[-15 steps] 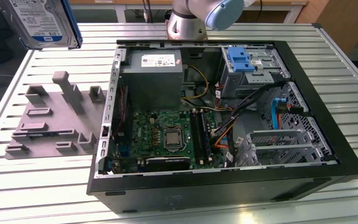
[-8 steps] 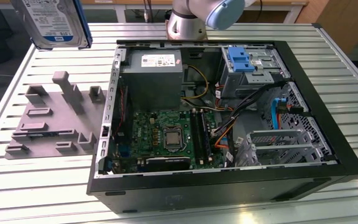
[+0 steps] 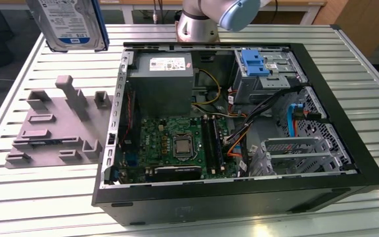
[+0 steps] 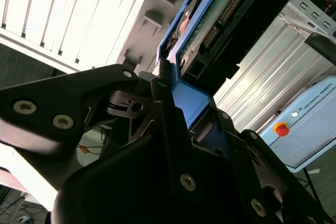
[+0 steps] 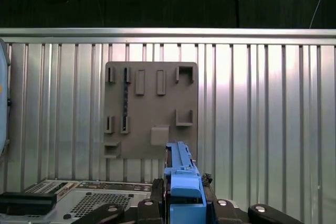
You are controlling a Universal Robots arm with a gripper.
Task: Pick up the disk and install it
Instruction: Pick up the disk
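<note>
One disk (image 3: 71, 22) was held clamped in the tool (image 5: 184, 190), high above the counter (image 3: 45, 197) beside the open computer case (image 3: 242, 200)

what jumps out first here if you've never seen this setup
The disk stands out first: it is lifted in the air at the exterior view's top left, its blue rail clamped in the tool. Mid-table lies an open case with its green motherboard bare. A grey plate with pegs sits on the exterior view's left of it.
</note>
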